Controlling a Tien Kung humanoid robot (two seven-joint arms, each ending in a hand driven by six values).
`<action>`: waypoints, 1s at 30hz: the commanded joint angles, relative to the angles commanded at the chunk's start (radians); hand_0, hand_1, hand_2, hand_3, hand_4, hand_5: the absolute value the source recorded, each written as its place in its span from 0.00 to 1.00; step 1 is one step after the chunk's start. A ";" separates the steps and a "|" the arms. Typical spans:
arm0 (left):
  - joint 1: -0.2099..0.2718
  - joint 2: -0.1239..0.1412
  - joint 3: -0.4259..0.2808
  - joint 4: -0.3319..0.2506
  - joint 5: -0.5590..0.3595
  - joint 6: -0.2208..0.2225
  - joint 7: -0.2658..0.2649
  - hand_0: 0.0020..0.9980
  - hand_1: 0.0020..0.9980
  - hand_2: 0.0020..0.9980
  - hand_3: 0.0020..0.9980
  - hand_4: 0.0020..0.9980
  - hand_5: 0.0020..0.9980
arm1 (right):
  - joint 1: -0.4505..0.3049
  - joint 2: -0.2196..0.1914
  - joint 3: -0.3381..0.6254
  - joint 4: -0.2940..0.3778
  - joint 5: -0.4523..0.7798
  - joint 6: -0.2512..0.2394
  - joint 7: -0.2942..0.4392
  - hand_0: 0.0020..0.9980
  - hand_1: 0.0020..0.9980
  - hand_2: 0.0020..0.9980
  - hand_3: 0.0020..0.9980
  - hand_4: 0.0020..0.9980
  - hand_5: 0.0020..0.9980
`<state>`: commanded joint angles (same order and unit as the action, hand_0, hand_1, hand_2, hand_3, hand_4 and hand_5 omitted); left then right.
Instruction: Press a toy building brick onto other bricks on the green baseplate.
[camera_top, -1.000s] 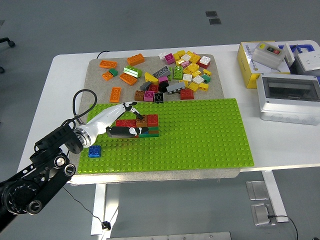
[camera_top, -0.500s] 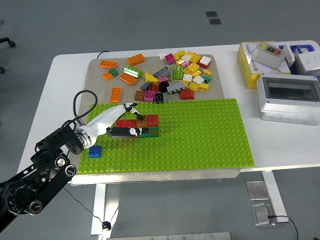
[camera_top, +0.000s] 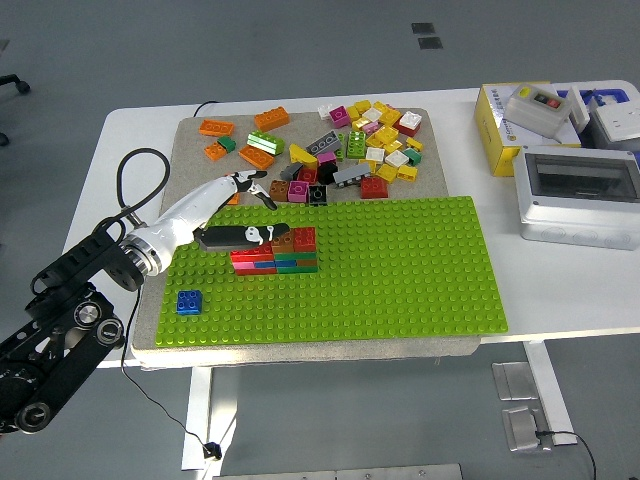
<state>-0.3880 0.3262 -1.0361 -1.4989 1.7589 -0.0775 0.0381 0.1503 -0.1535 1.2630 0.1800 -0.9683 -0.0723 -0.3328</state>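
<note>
Left hand (camera_top: 235, 212) is over the upper-left part of the green baseplate (camera_top: 400, 270), arm coming in from the lower-left corner. Fingers (camera_top: 255, 190) are loosely spread, not closed on anything I can see; thumb (camera_top: 240, 236) lies flat, pointing right, tip just at the top-middle of the brick stack (camera_top: 276, 251). Can't tell if it actually touches the stack or hovers just above.

Stack sits on the left-centre of the baseplate: red and brown bricks on top, layers of pink, green and dark below. It looks seated flat on the studs.

One blue brick (camera_top: 188, 301) sits alone near the lower-left corner of the baseplate, well apart from the stack.

Baseplate lies on a grey mat (camera_top: 190, 140) on the white table (camera_top: 130, 130). Behind the baseplate, on the mat: a loose pile of bricks (camera_top: 375, 145), mostly yellow, white, red, pink and grey. Further left are several orange bricks (camera_top: 231, 188), one of them just beside the fingers.

Right side of the table holds a yellow box (camera_top: 500, 135) with a grey switch unit on top, and in front of it a grey enclosure (camera_top: 578, 195) with a clear lid. Both are well clear of the baseplate.

A black cable (camera_top: 135, 175) loops up from the wrist over the table's left edge.
</note>
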 joint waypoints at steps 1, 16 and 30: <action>0.011 0.010 -0.016 -0.016 -0.003 0.006 -0.009 1.00 0.98 0.96 0.61 0.85 0.62 | -0.001 0.001 0.000 0.000 -0.001 0.000 -0.001 0.71 0.63 0.39 0.74 0.62 1.00; 0.243 0.123 -0.156 -0.021 -0.025 0.160 -0.174 1.00 0.93 0.95 0.76 0.69 0.39 | -0.006 0.011 -0.011 0.000 -0.006 0.006 -0.022 0.70 0.63 0.45 0.74 0.61 1.00; 0.279 0.120 -0.138 -0.005 0.089 0.156 -0.100 1.00 0.96 0.98 0.78 0.68 0.32 | -0.010 0.008 -0.008 0.000 -0.008 0.013 -0.028 0.71 0.63 0.47 0.74 0.61 1.00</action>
<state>-0.1094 0.4458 -1.1741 -1.5042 1.8476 0.0785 -0.0615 0.1406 -0.1451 1.2547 0.1800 -0.9768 -0.0597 -0.3605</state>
